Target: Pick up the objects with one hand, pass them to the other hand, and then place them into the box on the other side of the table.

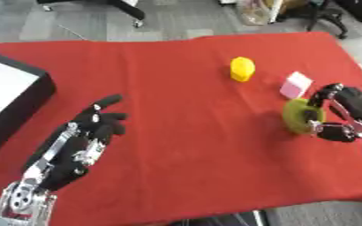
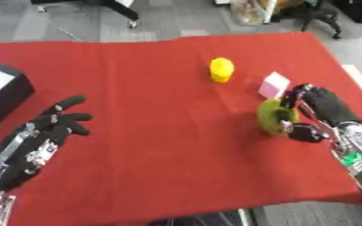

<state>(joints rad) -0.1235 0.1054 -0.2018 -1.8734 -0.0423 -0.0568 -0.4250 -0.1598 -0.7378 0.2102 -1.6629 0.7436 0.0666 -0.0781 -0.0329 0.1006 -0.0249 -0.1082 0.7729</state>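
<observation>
An olive-green round object (image 1: 297, 115) stands on the red cloth at the right, with my right hand (image 1: 345, 114) curled round it, fingers above and thumb below. A yellow object (image 1: 242, 69) stands upright further back, apart from the hand. A small pink-white block (image 1: 295, 85) lies just behind the green object. My left hand (image 1: 91, 131) rests open over the cloth at the lower left, fingers spread and holding nothing. The black box (image 1: 22, 101) with a white inside sits at the left edge.
The red cloth (image 1: 184, 150) covers the whole table; its front edge runs along the bottom. Chair legs and floor show beyond the far edge.
</observation>
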